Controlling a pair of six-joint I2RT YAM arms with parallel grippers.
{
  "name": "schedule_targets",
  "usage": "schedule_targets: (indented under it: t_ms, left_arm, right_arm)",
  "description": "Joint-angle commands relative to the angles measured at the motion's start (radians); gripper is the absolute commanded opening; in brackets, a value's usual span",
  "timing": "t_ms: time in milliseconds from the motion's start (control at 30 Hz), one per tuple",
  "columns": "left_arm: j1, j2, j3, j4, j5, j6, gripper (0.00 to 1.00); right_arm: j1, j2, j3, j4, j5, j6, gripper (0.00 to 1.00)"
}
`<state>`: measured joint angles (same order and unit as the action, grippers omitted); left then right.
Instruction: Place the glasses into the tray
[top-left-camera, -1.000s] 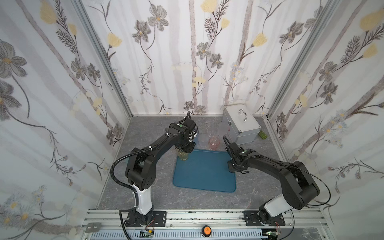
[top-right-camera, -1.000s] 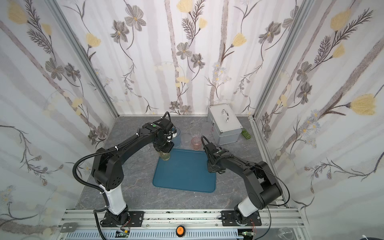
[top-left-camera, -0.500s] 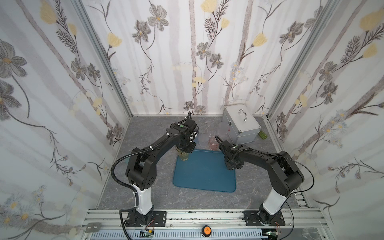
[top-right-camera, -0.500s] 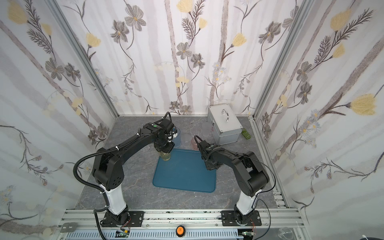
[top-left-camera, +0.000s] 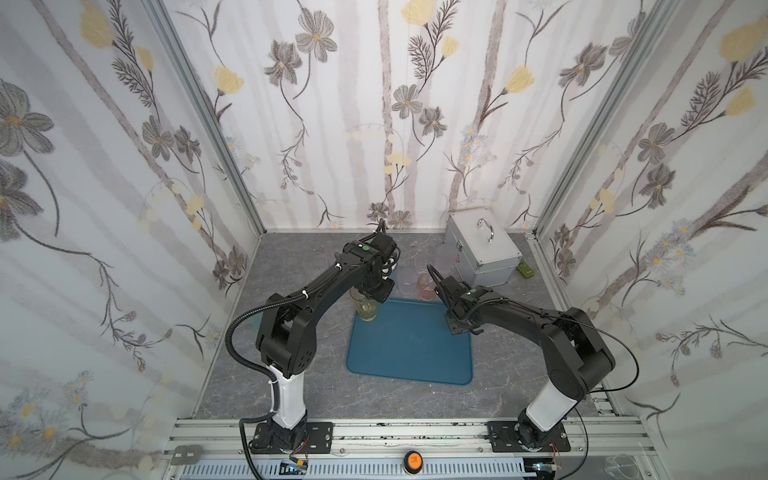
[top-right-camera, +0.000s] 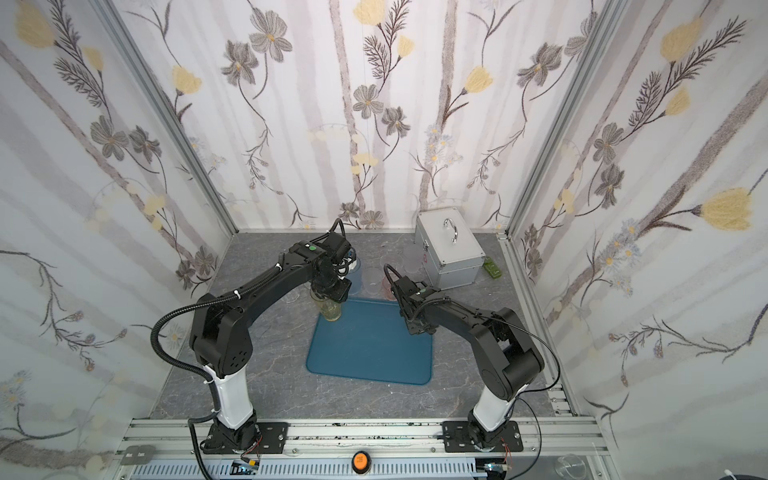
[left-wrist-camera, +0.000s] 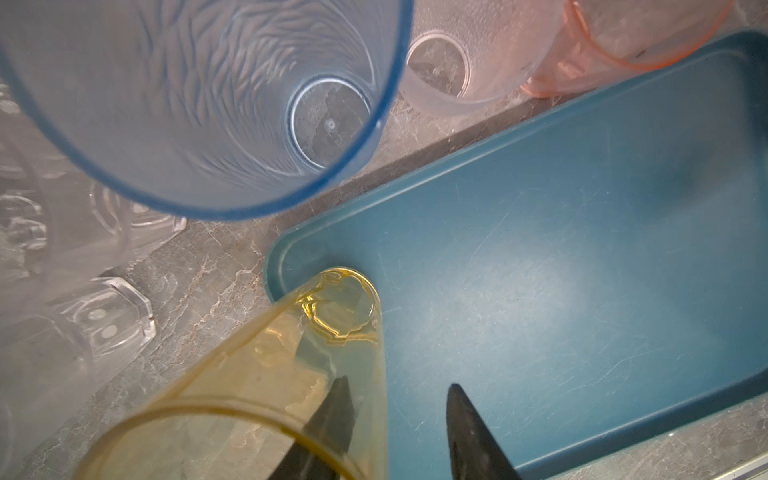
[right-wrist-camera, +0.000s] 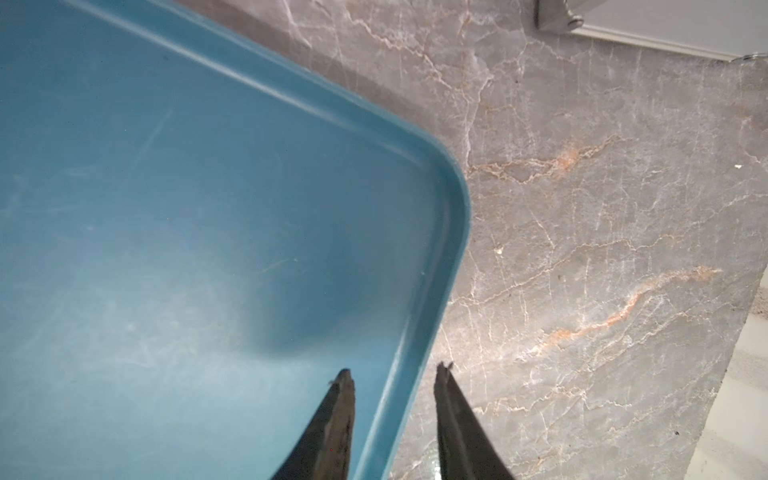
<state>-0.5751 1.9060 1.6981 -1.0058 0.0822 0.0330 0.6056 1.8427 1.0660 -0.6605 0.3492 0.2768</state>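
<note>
The amber glass (top-left-camera: 366, 309) stands upright in the tray's (top-left-camera: 409, 353) far left corner, which leaves the floor free for more. My left gripper (left-wrist-camera: 399, 382) straddles its wall, one finger inside and one outside, jaws narrowly apart and gripping nothing. My right gripper (right-wrist-camera: 394, 370), also narrowly parted, straddles the right rim near the far corner, probably to steady the tray. The blue glass (left-wrist-camera: 187, 104) and pink glass (left-wrist-camera: 623, 41) wait just beyond the far edge.

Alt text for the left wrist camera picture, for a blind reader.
An amber glass stands in a corner of the teal tray, the left gripper open astride its wall. A blue glass, a frosted glass and a pink glass stand beside it.
</note>
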Motion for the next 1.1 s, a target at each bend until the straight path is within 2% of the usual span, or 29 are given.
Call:
schedule_targets:
  t_ms: [0,133,400,567,667,833,933,1067]
  left_arm:
    - [-0.004,-0.002,0.015,-0.016,-0.008,0.012,0.46]
    - [-0.005,-0.015,0.018,-0.017,-0.015,0.011,0.48]
    - [-0.005,-0.152,0.016,-0.013,0.014,-0.003,0.48]
    - [0.002,-0.206,0.017,0.009,-0.037,-0.005,0.49]
    - [0.038,-0.263,-0.014,0.099,-0.079,-0.057,0.49]
    - [0.167,-0.464,-0.224,0.309,-0.070,-0.206,0.52]
    - [0.248,-0.575,-0.387,0.401,-0.046,-0.295,0.59]
    - [0.335,-0.694,-0.626,0.511,-0.061,-0.442,0.60]
  right_arm:
    - [0.003,-0.016,0.011,0.039,-0.032,0.010,0.35]
    - [0.004,-0.040,0.024,0.029,-0.051,0.027,0.36]
    - [-0.001,-0.143,0.063,0.086,-0.203,0.084,0.37]
    - [0.001,-0.171,0.144,0.149,-0.316,0.158,0.38]
    - [0.003,-0.155,0.234,0.223,-0.402,0.226,0.39]
    - [0.005,-0.049,0.409,0.262,-0.453,0.313,0.43]
    - [0.013,0.038,0.522,0.236,-0.439,0.321,0.49]
    - [0.028,0.168,0.662,0.198,-0.406,0.319,0.52]
